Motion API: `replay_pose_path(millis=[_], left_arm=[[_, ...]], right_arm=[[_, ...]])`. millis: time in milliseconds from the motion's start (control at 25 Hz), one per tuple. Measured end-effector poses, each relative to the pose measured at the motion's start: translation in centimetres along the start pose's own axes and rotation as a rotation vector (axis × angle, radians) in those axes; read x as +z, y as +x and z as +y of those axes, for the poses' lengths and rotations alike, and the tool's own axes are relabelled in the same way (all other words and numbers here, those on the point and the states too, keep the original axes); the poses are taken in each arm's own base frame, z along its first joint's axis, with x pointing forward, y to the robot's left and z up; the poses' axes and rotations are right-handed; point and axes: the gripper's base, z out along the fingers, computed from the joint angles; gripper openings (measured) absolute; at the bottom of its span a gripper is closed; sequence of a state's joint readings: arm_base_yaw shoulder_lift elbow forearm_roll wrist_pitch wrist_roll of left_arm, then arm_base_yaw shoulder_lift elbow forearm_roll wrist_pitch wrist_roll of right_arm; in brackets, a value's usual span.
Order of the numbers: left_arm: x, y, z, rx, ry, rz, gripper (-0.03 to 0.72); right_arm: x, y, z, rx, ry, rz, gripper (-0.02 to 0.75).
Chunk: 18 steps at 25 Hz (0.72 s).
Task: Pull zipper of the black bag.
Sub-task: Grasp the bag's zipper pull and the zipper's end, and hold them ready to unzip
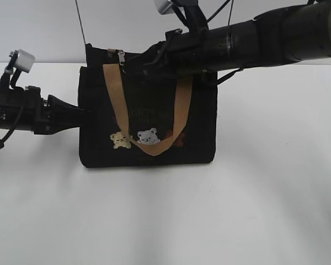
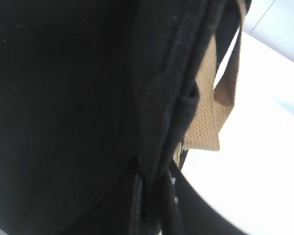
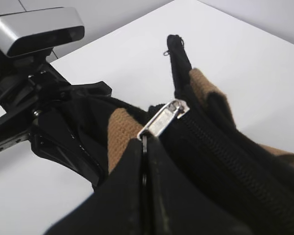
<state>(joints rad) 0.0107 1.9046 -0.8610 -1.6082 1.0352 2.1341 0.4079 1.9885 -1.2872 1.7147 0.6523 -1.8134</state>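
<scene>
White counter (image 1: 276, 193) and a pale wall fill the room where the two dark arms meet. From the right, the right pincer (image 3: 144, 147) reaches across the top of the bag, its two black fingers pressed together on the small silver metal zipper pull (image 3: 162, 117), which sticks up out of them near the bag's left end, at the head of the black toothed zip track (image 3: 235, 161). From the left, the left pincer (image 2: 152, 196) is clamped on the bag's side edge, a fold of black fabric caught between its dark fingers. Between them stands the boxy black fabric bag (image 1: 149, 149), upright in the middle of the counter, its tan webbing handle (image 1: 149, 110) drooping down the front over little cream and grey cartoon animal patches (image 1: 137, 138). Behind the zipper, the other arm's grey wrist camera (image 3: 36, 29) looks on.
</scene>
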Motion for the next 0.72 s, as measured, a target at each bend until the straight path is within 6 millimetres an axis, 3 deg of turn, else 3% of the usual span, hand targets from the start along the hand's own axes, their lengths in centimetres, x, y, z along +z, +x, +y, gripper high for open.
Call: replay_pose_path(millis=[320,720], left_arm=[[0.0,0.0,-0.1,0.004,0.007,0.003,0.045],[0.0,0.0,-0.1,0.005,0.009,0.004,0.045]], right_arm=[[-2.1,-2.3,0.6,-0.024,0.078,0.001,-0.015],[-2.5,-2.6,0.9,-0.006,0.068,0.014,-0.015]])
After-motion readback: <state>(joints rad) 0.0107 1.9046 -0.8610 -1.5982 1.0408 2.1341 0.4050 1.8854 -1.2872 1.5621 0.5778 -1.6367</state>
